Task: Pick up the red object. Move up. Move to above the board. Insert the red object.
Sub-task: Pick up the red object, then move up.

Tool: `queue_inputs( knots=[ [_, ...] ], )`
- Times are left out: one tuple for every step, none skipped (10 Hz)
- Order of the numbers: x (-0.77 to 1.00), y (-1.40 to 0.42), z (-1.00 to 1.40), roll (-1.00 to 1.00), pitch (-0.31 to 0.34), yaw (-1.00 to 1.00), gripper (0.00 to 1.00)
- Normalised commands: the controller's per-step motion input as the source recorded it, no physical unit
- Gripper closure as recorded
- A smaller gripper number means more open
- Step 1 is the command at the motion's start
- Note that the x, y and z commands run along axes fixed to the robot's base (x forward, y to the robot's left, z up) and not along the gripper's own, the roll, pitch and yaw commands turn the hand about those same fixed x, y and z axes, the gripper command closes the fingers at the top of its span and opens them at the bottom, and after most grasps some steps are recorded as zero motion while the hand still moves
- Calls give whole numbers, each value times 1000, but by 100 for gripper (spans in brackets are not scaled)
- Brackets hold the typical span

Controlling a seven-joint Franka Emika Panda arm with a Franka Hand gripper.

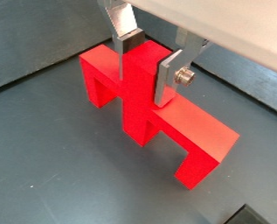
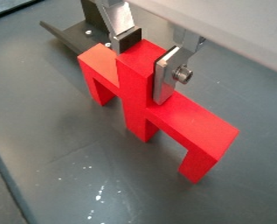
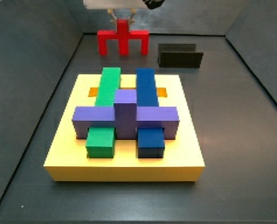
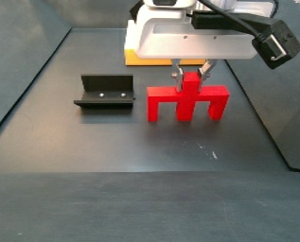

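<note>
Fingers (image 1: 166,77) of the gripper (image 1: 148,61) sit either side of the red object's (image 1: 141,105) central post in both wrist views, silver plates pressed against it, so the jaws look closed on the post. The red object stands legs-down on the dark floor near the far edge in a side view (image 3: 123,39), well apart from the board (image 3: 123,153), with the fixture (image 4: 105,93) beside it. I judge the pick-up is the step in hand. To do it well, keep the squeeze firm and centred on the post, then lift straight up so the legs clear the floor without tilting or catching the fixture.
</note>
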Motion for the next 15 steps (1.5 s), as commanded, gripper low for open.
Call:
queue_inputs(
  knots=[
    [0,0,0,0,0,0,100],
    [0,0,0,0,0,0,100],
    [0,0,0,0,0,0,100],
    [0,0,0,0,0,0,100],
    [0,0,0,0,0,0,100],
    [0,0,0,0,0,0,100],
    [0,0,0,0,0,0,100],
    [0,0,0,0,0,0,100],
    [0,0,0,0,0,0,100],
    [0,0,0,0,0,0,100],
    [0,0,0,0,0,0,100],
    [0,0,0,0,0,0,100],
    [0,0,833,0,0,0,100],
    [37,59,843,11,-15,30,100],
    [2,55,569,42,16,16,100]
  ],
)
